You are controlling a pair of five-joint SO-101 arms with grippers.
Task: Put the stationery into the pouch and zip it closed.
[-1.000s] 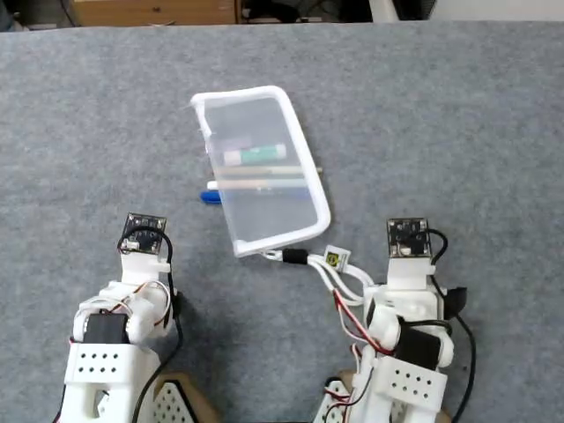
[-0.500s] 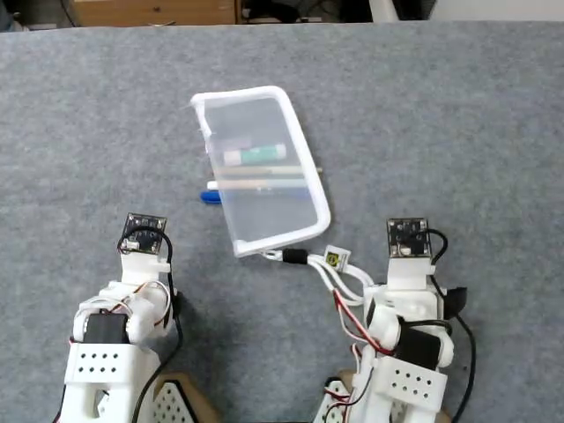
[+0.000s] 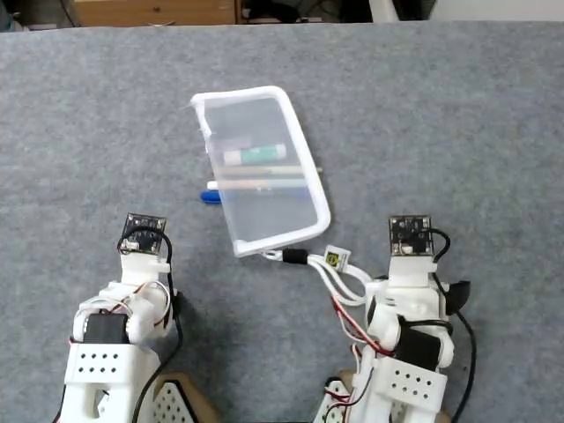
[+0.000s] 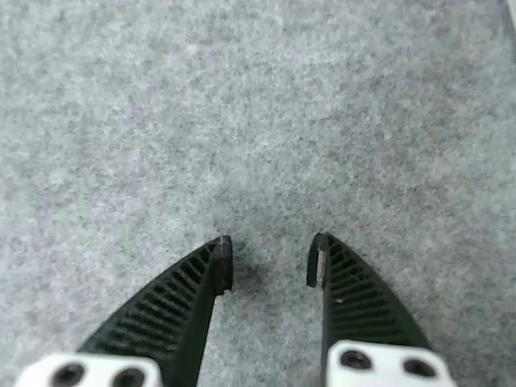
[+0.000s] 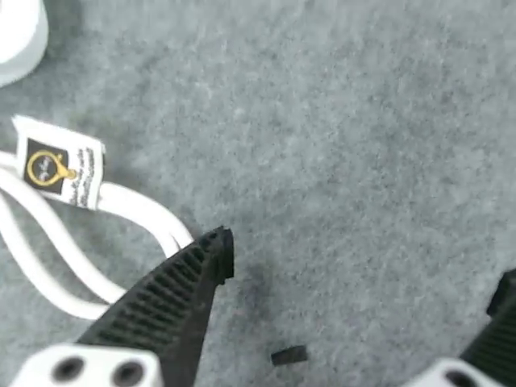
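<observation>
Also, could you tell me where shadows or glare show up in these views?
High view: soft, even light; the pouch shows no strong glare and casts barely any shadow. Left wrist view: a small dark shadow beneath the left gripper. Right wrist view: a similar shadow beside one finger of the right gripper.

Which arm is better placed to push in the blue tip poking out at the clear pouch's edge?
Left, probably. The blue tip juts from the side of the clear white-edged pouch nearer the left gripper, open over bare grey carpet. The right gripper, also open, is farther off, beside a white cable.
</observation>
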